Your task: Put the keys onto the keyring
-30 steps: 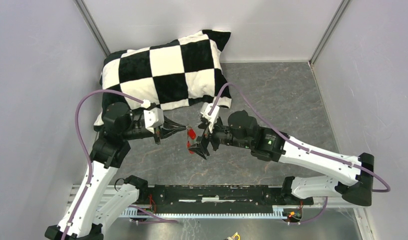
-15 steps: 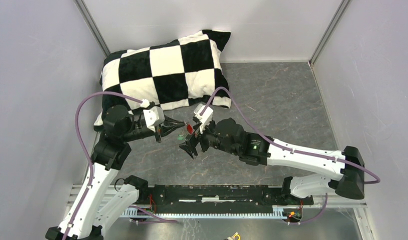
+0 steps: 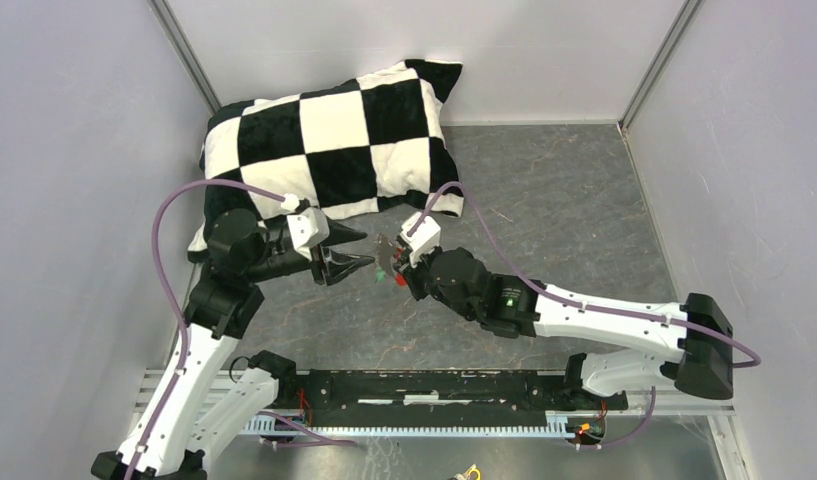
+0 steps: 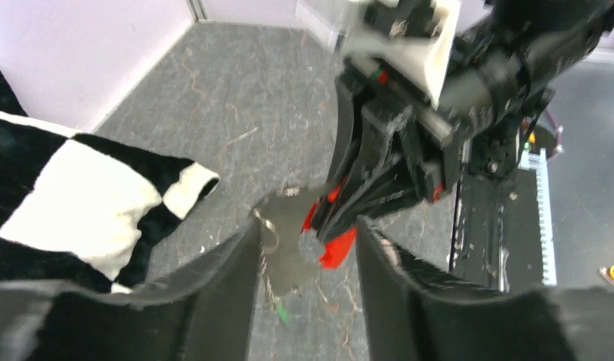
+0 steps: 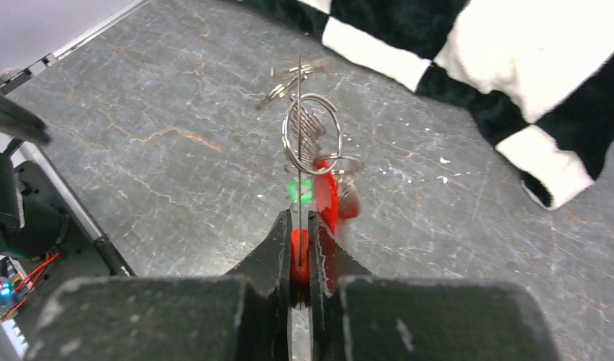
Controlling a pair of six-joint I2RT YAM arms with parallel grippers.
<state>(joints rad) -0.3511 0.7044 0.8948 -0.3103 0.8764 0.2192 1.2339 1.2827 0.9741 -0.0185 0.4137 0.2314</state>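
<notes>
Closing since a second ago, the right gripper (image 5: 300, 219) now has its fingers pinching the keyring (image 5: 310, 135) by its red end. The left gripper (image 4: 307, 226), shut before, stands spread just beside it. Held above the surface (image 5: 138, 113), the keyring runs straight out from the right fingers, ring end toward the left gripper, with a green key (image 5: 299, 189) beneath.

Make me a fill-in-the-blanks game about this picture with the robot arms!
The right gripper is shut on the silvery metal keyring with its ____ fob.
The left gripper has its jaws standing ____.
The checkered pillow is black and ____.
Missing words: red, open, white.
</notes>
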